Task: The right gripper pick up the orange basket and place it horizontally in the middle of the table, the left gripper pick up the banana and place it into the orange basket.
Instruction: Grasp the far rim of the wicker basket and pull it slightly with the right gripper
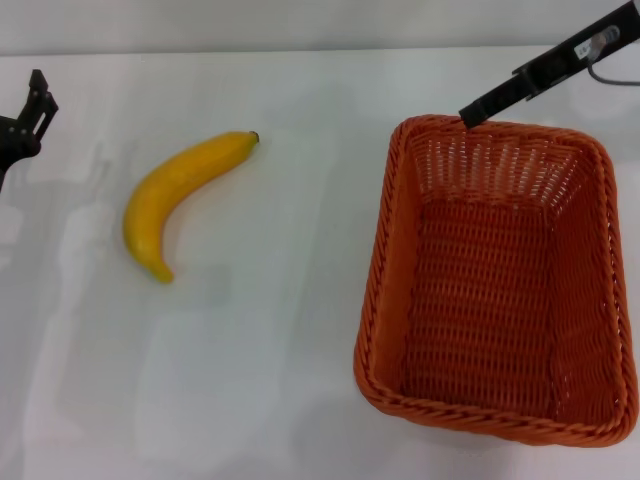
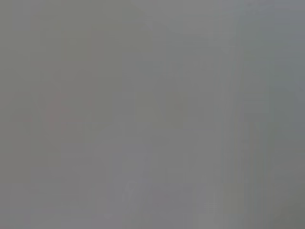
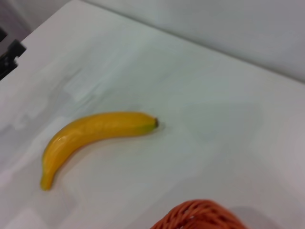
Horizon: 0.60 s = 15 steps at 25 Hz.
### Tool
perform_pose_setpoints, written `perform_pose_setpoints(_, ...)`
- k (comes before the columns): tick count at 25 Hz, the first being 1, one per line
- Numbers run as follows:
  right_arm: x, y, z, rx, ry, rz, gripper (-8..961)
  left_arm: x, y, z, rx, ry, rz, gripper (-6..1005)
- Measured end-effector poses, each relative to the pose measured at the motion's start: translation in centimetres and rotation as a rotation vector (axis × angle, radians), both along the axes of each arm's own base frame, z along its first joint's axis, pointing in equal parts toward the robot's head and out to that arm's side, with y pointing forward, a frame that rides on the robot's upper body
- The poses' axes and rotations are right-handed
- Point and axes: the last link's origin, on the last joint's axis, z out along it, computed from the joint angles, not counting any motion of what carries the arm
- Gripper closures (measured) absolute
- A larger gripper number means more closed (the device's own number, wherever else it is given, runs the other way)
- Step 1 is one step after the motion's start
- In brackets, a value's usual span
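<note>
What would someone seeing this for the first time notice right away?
The big orange basket on the right of the white table draws the eye first, standing upright and empty, with the right gripper at its far rim. Next comes the yellow banana, lying alone on the table left of the basket. The left gripper sits at the far left edge, away from both.

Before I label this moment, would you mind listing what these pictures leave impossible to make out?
- Slim black right gripper, head view: it sits at the far rim of the large orange wicker basket; contact and finger state are unclear.
- Black pronged left gripper, head view: cut off by the picture edge, so its state is unreadable.
- Left wrist view: uniform grey, showing nothing.
- Right wrist view: only a sliver of basket rim; the curved yellow banana shows fully.
</note>
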Motion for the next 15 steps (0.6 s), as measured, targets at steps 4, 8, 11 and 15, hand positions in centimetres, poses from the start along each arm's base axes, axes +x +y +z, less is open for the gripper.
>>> perform_pose_setpoints(4,0.1,0.6,0.4,0.033,-0.021,0.008,262,0.0,-0.1,0.0,0.000,-0.001,0.002,106)
perform_pose_setpoints(8,0.6,0.8,0.5,0.052,-0.052,0.020,264,-0.1,-0.1,0.0,0.000,0.000,0.003,107)
perform_pose_setpoints(11,0.9,0.8,0.4,0.057,-0.067,0.026,265,0.0,0.0,0.0,-0.001,-0.001,0.001,107)
perform_pose_setpoints(15,1.3,0.8,0.2,0.054,-0.095,0.027,266,0.0,0.0,0.0,-0.001,-0.002,-0.001,107)
